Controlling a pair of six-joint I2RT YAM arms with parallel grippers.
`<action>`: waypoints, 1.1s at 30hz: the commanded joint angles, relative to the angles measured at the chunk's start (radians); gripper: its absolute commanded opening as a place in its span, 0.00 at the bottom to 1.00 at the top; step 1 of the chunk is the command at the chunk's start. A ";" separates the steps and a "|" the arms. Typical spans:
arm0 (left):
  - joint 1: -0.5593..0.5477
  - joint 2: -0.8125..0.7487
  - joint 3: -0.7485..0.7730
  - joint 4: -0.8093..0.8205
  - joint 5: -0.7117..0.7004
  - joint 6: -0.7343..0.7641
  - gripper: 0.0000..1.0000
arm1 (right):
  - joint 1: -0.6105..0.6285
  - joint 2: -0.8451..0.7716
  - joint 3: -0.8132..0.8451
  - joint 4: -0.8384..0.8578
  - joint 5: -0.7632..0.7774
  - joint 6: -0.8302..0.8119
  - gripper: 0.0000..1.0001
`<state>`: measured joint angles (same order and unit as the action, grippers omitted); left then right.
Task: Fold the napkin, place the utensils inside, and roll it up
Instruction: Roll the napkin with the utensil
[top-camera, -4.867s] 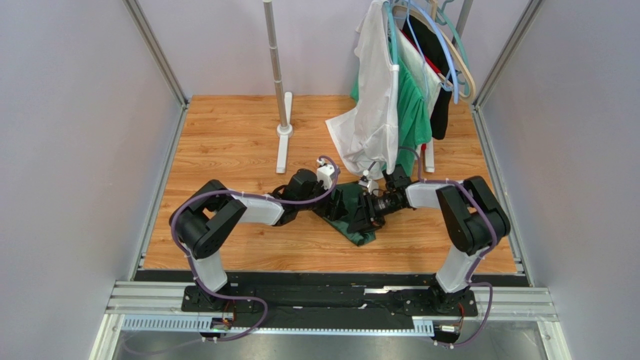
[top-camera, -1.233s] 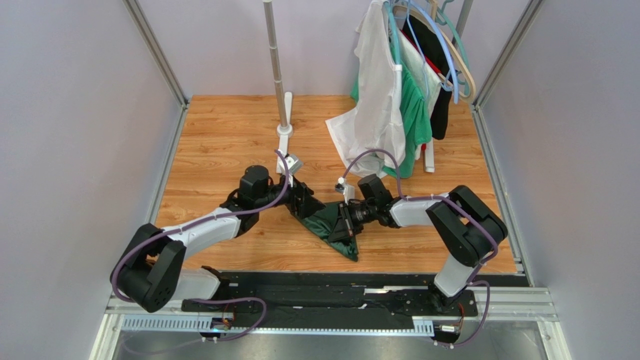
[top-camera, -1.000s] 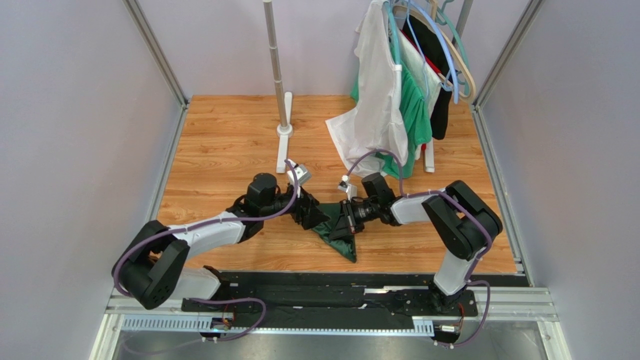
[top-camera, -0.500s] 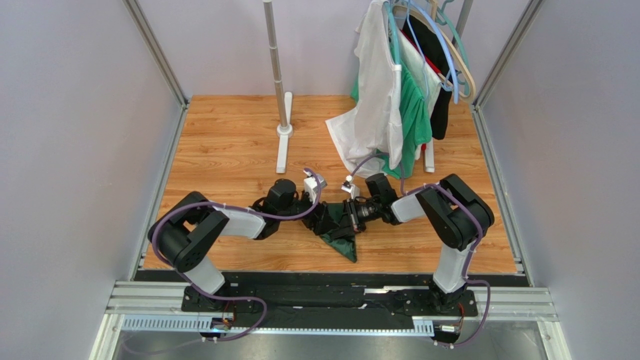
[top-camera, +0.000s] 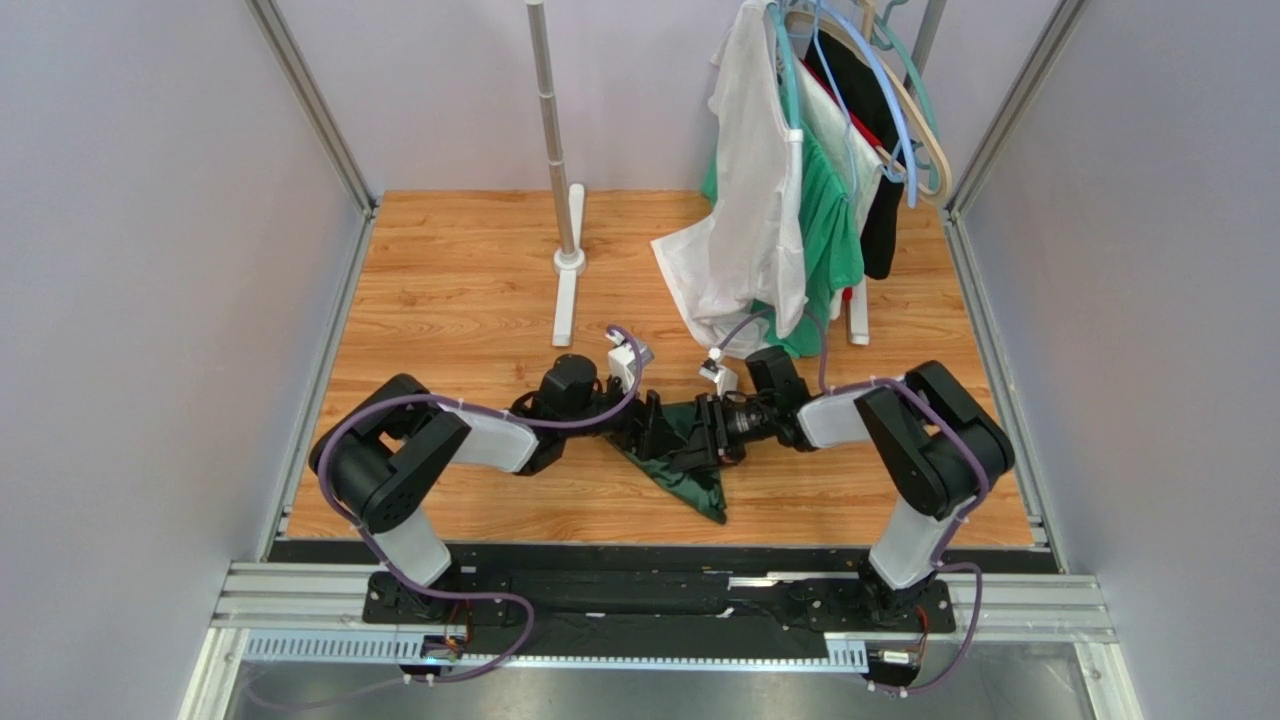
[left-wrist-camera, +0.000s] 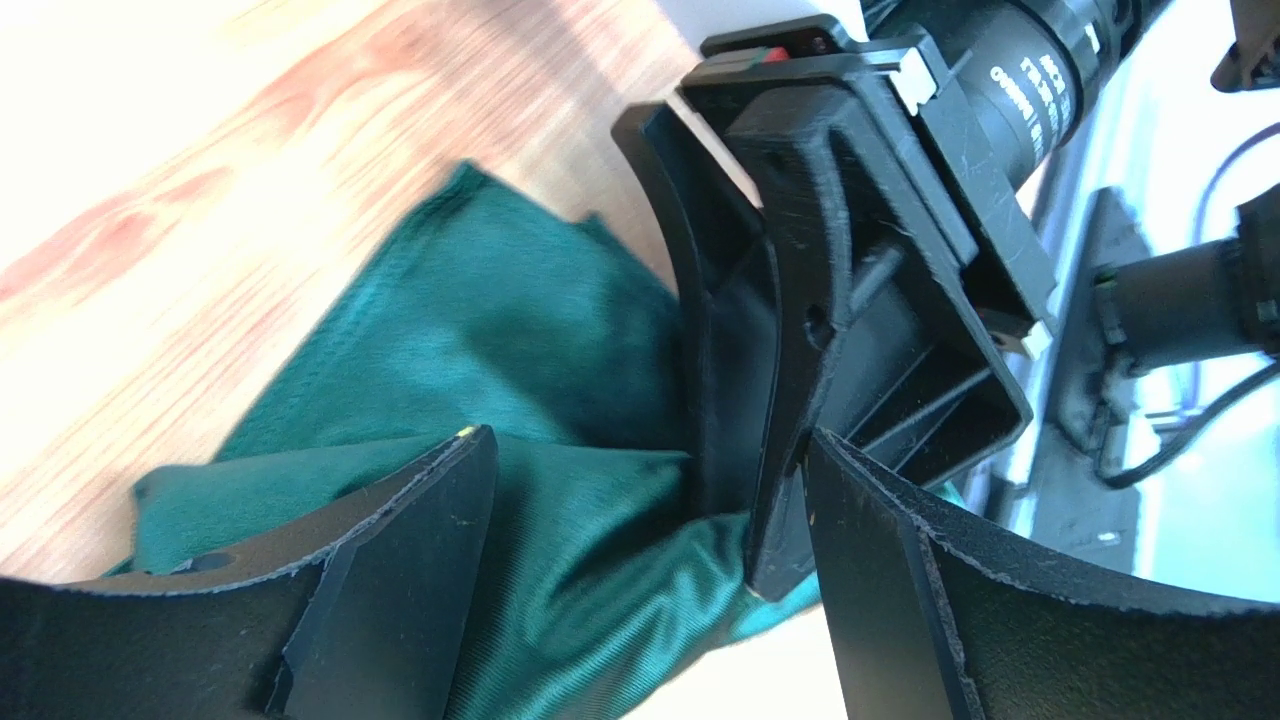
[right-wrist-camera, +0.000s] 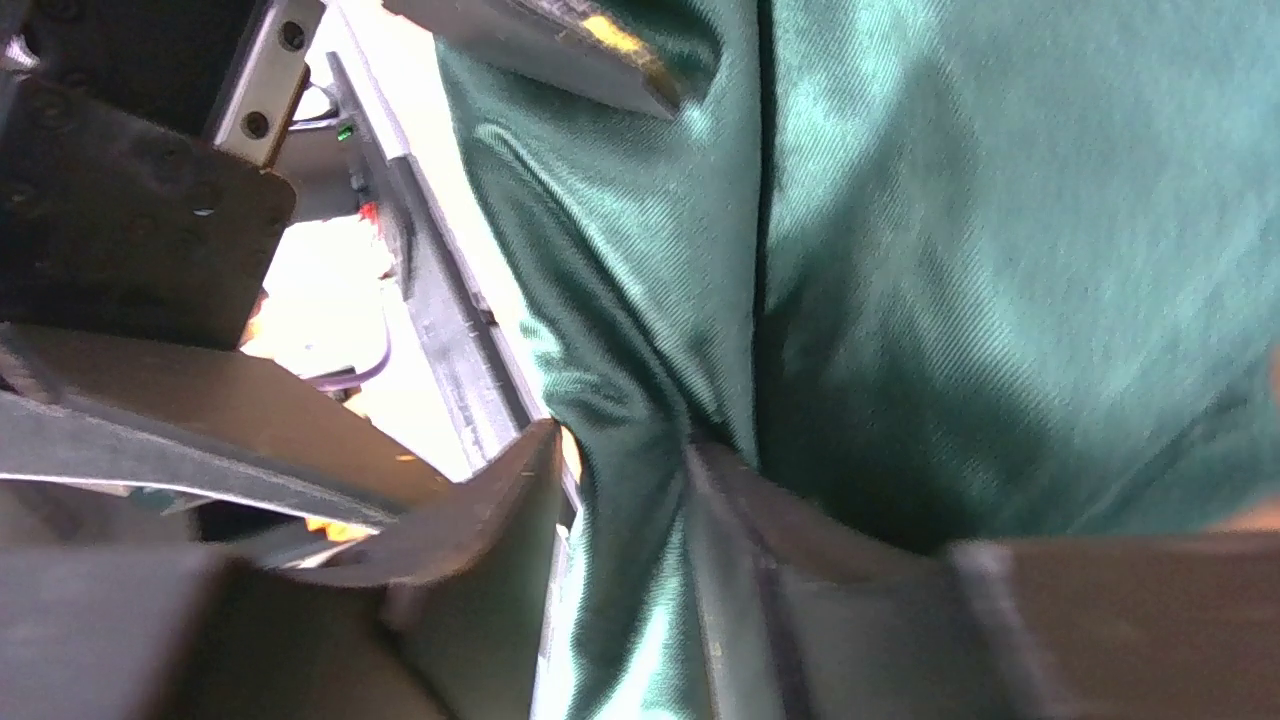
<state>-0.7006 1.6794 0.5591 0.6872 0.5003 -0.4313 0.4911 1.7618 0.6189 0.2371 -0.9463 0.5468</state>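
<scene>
Green napkin (top-camera: 691, 477) mid-fold; left gripper (left-wrist-camera: 646, 450) spread over it; can't tell if right gripper (right-wrist-camera: 624, 447) pinches; nxt: flatten crease.

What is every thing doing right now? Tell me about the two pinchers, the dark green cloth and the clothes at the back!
left gripper, open wide, right at the cloth.
right gripper, fingers a little apart with cloth between them; cannot tell if it grips.
napkin, bunched and creased on the table, not rolled.
white garment, hanging up.
brighter green garment, hanging beside the white one.
</scene>
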 joint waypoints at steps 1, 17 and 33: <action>0.003 0.045 -0.001 -0.078 -0.065 -0.012 0.82 | -0.002 -0.152 -0.031 -0.143 0.125 -0.088 0.48; 0.024 0.124 0.028 -0.040 0.007 -0.070 0.83 | 0.228 -0.782 -0.067 -0.450 0.696 -0.275 0.58; 0.107 0.160 0.076 -0.120 0.127 -0.110 0.83 | 0.635 -0.434 -0.022 -0.246 1.259 -0.542 0.60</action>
<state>-0.6041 1.8015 0.6350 0.6971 0.6331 -0.5480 1.0988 1.2438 0.5507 -0.0925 0.1875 0.0780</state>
